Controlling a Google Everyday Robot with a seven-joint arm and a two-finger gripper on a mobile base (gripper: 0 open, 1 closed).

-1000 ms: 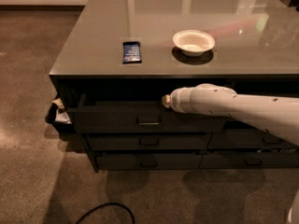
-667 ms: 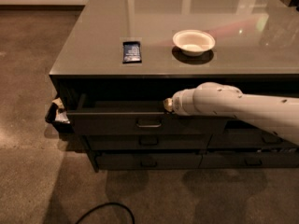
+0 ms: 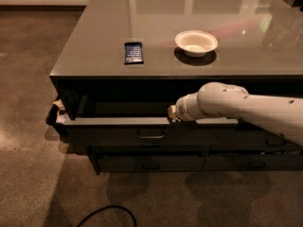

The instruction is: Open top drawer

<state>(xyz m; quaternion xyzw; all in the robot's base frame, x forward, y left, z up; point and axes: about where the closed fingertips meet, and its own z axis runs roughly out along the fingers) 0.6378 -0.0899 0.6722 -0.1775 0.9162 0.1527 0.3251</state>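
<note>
- The wide dark grey-brown metal top drawer [image 3: 109,131] sits directly under the countertop, in the left part of the cabinet front. It stands pulled partly out, with its front panel forward of the cabinet face and a shadowed gap open behind its upper edge.
- Its interior lies in deep shade, and nothing inside can be made out.
- A small rectangular loop handle [image 3: 151,135] sits at the centre of the drawer's front panel, and nothing touches it.
- The white, rounded robot arm [image 3: 246,110] comes in from the right edge and lies nearly level across the cabinet front, over the right end of the drawer.
- The gripper [image 3: 172,113] shows only as a small pale tip at the arm's left end. It is at the upper edge of the drawer front, just above and to the right of the handle. Whether it is spread, pressed together or pinching that edge, I cannot tell.
- The glossy dark grey countertop [image 3: 94,56] carries two things, set near each other but apart.
- One is a round white bowl [image 3: 196,42], upright, right of centre.
- The other is a flat dark blue rectangular object [image 3: 133,52], lying to the bowl's left.
- Shorter-fronted dark lower drawers [image 3: 151,163] with the same handles sit beneath the top drawer, flush with one another.
- Some pale crumpled clutter [image 3: 57,106] shows at the cabinet's left corner, beside the drawer's left end.
- A thin black cable [image 3: 110,209] curves across the brown mottled floor [image 3: 28,174] near the bottom edge, well apart from the cabinet.
</note>
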